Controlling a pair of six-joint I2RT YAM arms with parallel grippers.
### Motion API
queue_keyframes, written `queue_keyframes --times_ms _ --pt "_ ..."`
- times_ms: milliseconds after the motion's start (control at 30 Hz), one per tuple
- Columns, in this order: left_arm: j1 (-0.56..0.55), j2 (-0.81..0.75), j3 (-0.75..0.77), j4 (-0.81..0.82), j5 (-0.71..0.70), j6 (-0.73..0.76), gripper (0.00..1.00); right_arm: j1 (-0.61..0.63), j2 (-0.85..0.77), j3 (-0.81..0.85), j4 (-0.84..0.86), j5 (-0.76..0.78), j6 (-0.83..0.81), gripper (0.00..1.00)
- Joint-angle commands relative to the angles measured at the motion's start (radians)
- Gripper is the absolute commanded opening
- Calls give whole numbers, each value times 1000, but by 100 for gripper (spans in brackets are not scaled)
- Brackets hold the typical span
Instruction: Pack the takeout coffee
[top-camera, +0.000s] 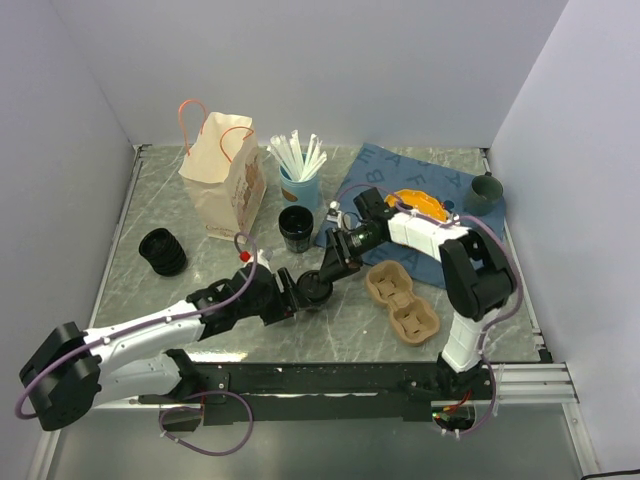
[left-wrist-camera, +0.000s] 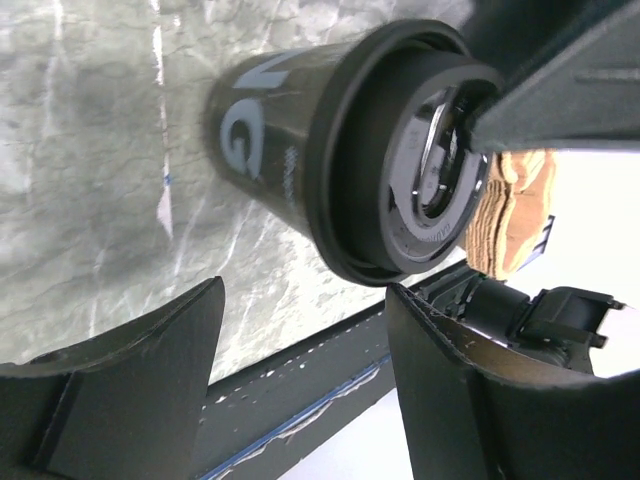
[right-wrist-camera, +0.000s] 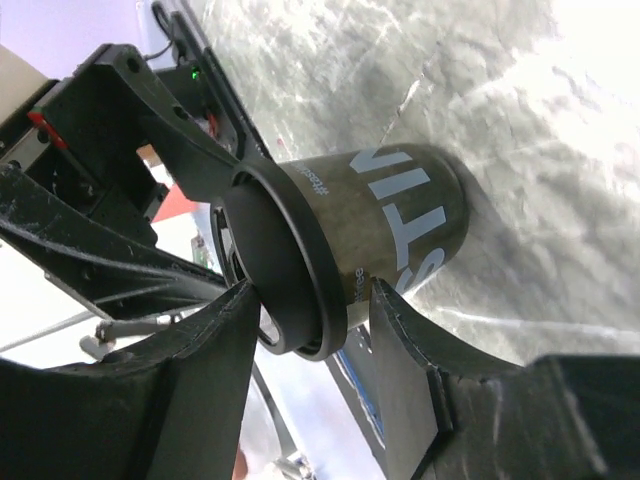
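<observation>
The takeout coffee (top-camera: 314, 288), a black cup with a black lid and pale lettering, stands upright on the marble table between my two grippers. My right gripper (top-camera: 328, 272) reaches it from the right. In the right wrist view (right-wrist-camera: 310, 290) one finger is by the lid top and the other by the cup wall (right-wrist-camera: 400, 230) just under the rim, the jaws still part open around the lid edge. My left gripper (top-camera: 290, 297) is beside the cup on its left. In the left wrist view (left-wrist-camera: 305, 300) its jaws stand wide apart and empty, short of the cup (left-wrist-camera: 390, 150).
A paper bag (top-camera: 222, 185) stands at the back left, with a light-blue straw cup (top-camera: 300, 185) and a lidless black cup (top-camera: 296, 228) beside it. A cardboard cup carrier (top-camera: 400, 300) lies right of the coffee. A grey-green mug (top-camera: 483, 193) sits on a blue cloth (top-camera: 385, 165).
</observation>
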Motion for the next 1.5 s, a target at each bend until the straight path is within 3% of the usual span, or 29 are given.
queue_keyframes --times_ms 0,133,300,500,967,1200,1333,1467 --pt "16 -13 26 -104 -93 33 70 18 -137 -135 106 90 171 52" --pt "24 -17 53 -139 -113 56 70 50 -272 -254 219 145 303 54" --pt "43 -33 107 -176 -119 94 72 64 -332 -285 243 191 412 57" --pt "53 -42 182 -214 -127 117 72 64 -366 -233 149 264 430 58" --pt "53 -71 124 -175 -99 102 72 64 -433 -198 -35 353 430 59" --pt "53 -76 95 -116 -53 79 71 22 -394 -21 -233 416 207 60" --pt "53 -71 84 -78 -24 89 71 -28 -305 87 -283 283 -28 61" --pt "53 -51 73 -15 6 85 70 -79 -190 213 -354 153 -153 63"
